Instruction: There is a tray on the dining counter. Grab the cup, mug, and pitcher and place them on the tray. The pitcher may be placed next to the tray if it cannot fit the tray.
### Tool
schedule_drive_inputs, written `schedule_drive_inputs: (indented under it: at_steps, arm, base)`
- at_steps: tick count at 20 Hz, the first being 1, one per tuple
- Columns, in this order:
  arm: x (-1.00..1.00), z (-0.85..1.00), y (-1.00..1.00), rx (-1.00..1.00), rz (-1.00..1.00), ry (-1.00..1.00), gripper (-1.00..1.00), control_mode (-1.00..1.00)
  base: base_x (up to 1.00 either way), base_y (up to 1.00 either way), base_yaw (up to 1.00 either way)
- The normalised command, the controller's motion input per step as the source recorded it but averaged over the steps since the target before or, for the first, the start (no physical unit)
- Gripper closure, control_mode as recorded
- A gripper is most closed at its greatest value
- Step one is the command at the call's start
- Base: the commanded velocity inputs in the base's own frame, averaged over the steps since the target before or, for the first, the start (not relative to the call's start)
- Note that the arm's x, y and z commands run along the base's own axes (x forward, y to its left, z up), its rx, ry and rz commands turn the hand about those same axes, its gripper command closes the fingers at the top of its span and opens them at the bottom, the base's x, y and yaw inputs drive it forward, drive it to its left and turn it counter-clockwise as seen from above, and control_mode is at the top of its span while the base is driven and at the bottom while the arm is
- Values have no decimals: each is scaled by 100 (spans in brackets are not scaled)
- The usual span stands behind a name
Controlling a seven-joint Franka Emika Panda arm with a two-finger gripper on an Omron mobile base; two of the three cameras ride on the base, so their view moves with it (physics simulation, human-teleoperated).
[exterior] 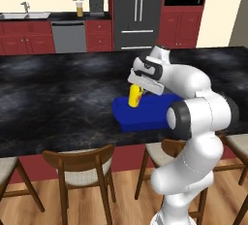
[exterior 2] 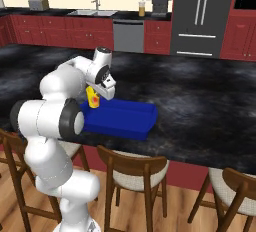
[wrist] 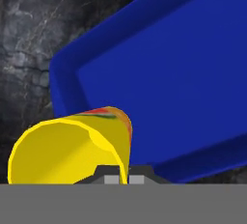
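My gripper point(exterior: 138, 88) point(exterior 2: 96, 95) point(wrist: 118, 176) is shut on the rim of the yellow cup point(exterior: 133, 97) point(exterior 2: 93, 99) point(wrist: 67, 150), which carries a red-orange mark. The cup hangs upright over one end of the bright blue tray point(exterior: 145, 115) point(exterior 2: 127, 120) point(wrist: 183, 73), close to the rim. I cannot tell whether its base touches the tray. The tray lies on the dining counter point(exterior: 58, 98) point(exterior 2: 200, 111). Far behind, the pitcher point(exterior: 80, 8) point(exterior 2: 142, 9) with orange liquid stands on the back counter beside a coffee machine. The mug is out of view.
Wooden chairs point(exterior: 80, 163) point(exterior 2: 135, 168) line the dining counter's near edge. A sink point(exterior: 24, 14) point(exterior 2: 92, 12), a dishwasher point(exterior: 69, 36) and a fridge point(exterior: 138, 10) stand along the back wall. My own arm leans over the tray's near side.
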Motion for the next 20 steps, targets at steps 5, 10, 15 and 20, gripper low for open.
schedule_drive_inputs:
  at_steps: [5,10,15,20]
  arm:
    - [44,-33,2,0,1,0,100,-100]
    - [52,-31,0,0,0,0,100,-100]
    - [40,-35,8,-2,0,3,100,-100]
    - [29,-33,9,-2,0,4,100,-100]
  base:
    - [0,0,0]
    - [0,0,0]
    - [0,0,0]
    - [0,0,0]
